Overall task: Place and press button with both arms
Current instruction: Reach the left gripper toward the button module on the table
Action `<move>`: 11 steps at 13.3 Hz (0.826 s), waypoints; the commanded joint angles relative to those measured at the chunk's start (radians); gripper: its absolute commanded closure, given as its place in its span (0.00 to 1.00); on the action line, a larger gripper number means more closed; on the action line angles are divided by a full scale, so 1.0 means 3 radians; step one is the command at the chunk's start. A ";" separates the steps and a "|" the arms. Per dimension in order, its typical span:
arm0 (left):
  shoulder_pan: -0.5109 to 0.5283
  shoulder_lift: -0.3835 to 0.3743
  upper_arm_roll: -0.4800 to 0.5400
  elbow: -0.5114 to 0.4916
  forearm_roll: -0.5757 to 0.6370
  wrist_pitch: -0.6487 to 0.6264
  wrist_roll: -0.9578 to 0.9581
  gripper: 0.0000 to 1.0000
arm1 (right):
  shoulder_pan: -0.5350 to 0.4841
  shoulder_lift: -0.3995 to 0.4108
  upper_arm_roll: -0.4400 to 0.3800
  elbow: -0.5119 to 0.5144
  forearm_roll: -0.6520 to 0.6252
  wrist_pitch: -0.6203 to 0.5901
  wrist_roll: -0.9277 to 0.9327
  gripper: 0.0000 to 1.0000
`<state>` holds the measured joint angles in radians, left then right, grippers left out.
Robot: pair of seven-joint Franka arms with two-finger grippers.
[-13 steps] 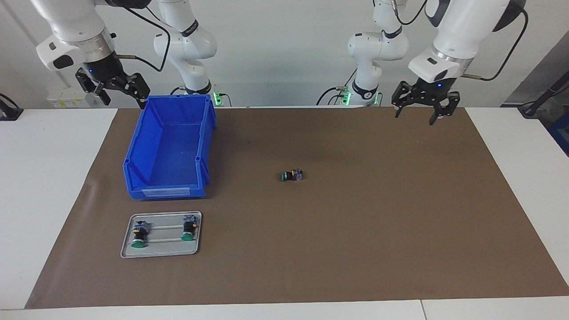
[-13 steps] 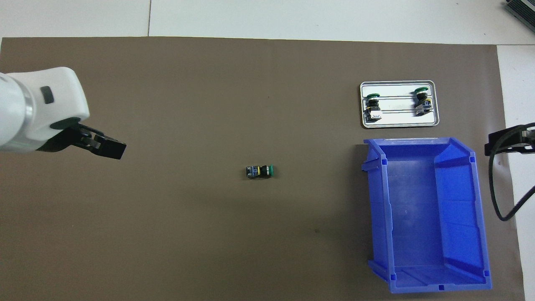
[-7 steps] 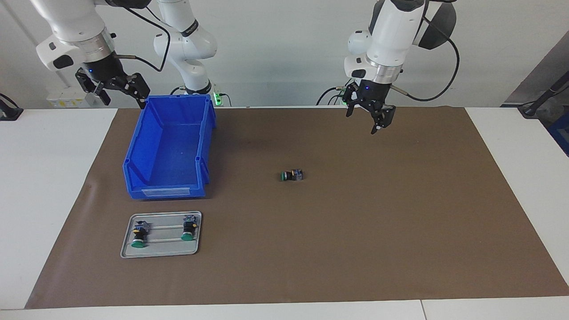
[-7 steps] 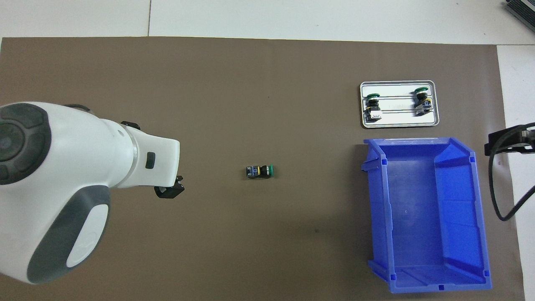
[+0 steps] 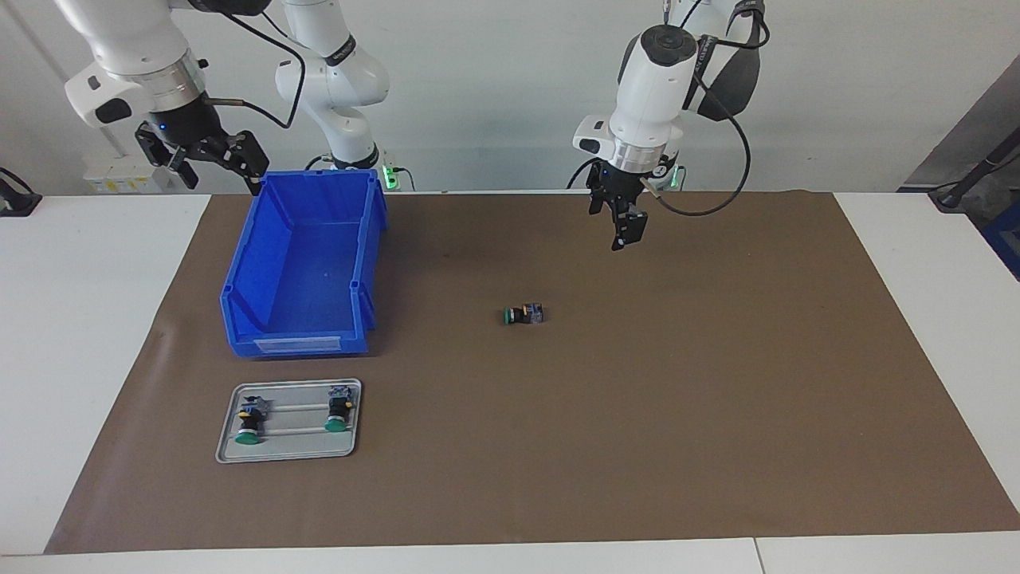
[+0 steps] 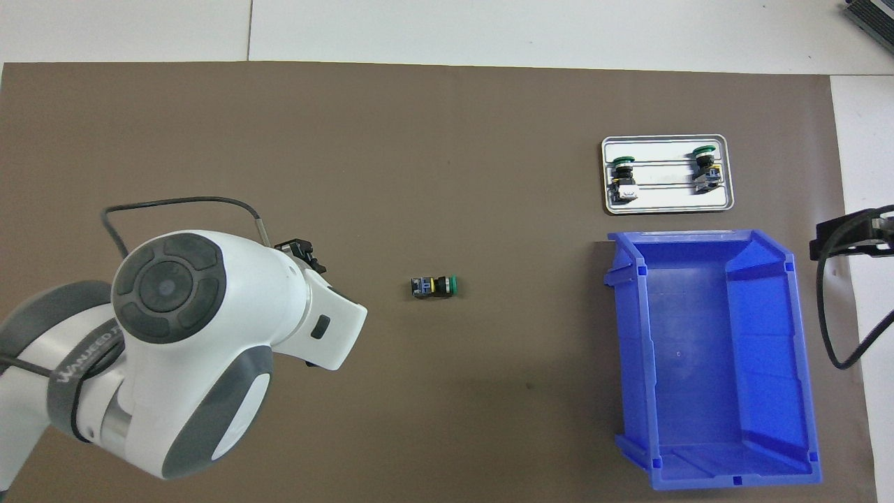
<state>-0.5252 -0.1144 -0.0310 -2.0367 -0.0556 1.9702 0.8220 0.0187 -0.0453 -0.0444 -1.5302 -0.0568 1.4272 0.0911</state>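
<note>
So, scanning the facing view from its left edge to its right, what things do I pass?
Right tool → metal tray holding two buttons → loose button on the brown mat → left tool; the blue bin overlaps the tray's span.

Two high cameras, one overhead and one facing the robots, share the brown mat [image 5: 677, 414].

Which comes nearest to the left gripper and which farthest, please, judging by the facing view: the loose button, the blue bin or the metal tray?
From the left gripper, raised over the mat:
1. Loose button, mid-mat.
2. Blue bin, toward the right arm's end.
3. Metal tray, farther from the robots than the bin.
</note>
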 commanded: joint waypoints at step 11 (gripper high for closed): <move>-0.0626 0.1274 0.0062 0.0560 -0.0341 0.1061 -0.0243 0.11 | -0.0052 0.0008 0.0035 0.0039 0.0072 -0.0048 -0.0022 0.00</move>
<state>-0.6690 0.1593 -0.0302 -1.9774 -0.1456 2.2773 0.8046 0.0187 -0.0453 -0.0444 -1.5302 -0.0568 1.4272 0.0911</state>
